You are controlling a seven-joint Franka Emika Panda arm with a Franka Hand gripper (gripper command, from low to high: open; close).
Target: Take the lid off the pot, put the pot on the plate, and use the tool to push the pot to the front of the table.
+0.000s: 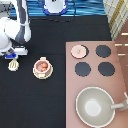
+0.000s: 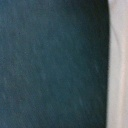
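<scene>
Lid [image 1: 78,50]: off the pot, resting on the stove [image 1: 120,75] over the burner spot nearest the exterior view's top left, knob up; parked there so the pot mouth stays free.
Pot [image 1: 43,66]: uncovered, reddish pieces showing inside, seated in the middle of the plate; second step looks done.
Plate [image 1: 36,73]: cream rim showing around the pot, flat on the table between the spatula and the stove.
Tool [image 1: 13,65]: cream spatula lying flat on the table at the exterior view's left, just beside the plate; close enough to the pot to serve as a pusher.
Gripper [image 1: 18,53]: low over the table at the exterior view's left edge, right above the spatula, well apart from the pot; placed as if working at the tool.
Claw state: cannot tell whether spread or pressed together, nor whether pinching the spatula.
Table [image 1: 55,105]: black, with room toward the exterior view's bottom below the plate.
Wrist view: dark table surface [image 2: 50,65] with a pale strip at one edge, too vague to name.
Sink [image 1: 95,106]: large grey one beside the burners, near the exterior view's bottom right; no part in the job.
</scene>
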